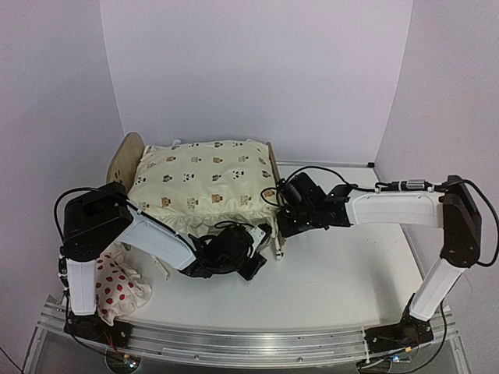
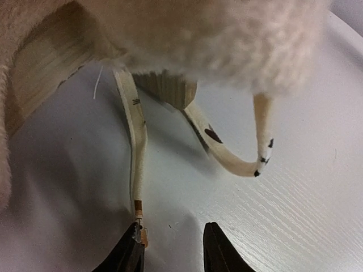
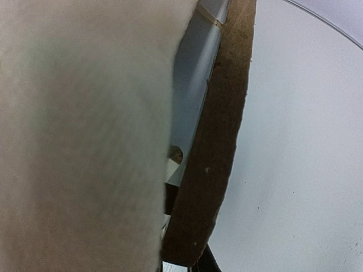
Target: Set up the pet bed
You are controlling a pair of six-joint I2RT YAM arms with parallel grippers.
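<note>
Now we judge this the cushion-tying step: the pet bed sits toward the table's far left corner, cushion on it. Our left gripper is spread beside a tie; whether the right gripper at the footboard grips, we cannot tell. Next, we reckon, pinch that tie.

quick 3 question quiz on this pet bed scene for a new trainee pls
1. True or false: the cushion lies on the bed.
2. Where is the spotted pillow? A: on the cushion. B: on the table. C: under the cushion.
3. Fill in: the left gripper is ___ (open or shut).
Key: 1 true; 2 B; 3 open.
</note>
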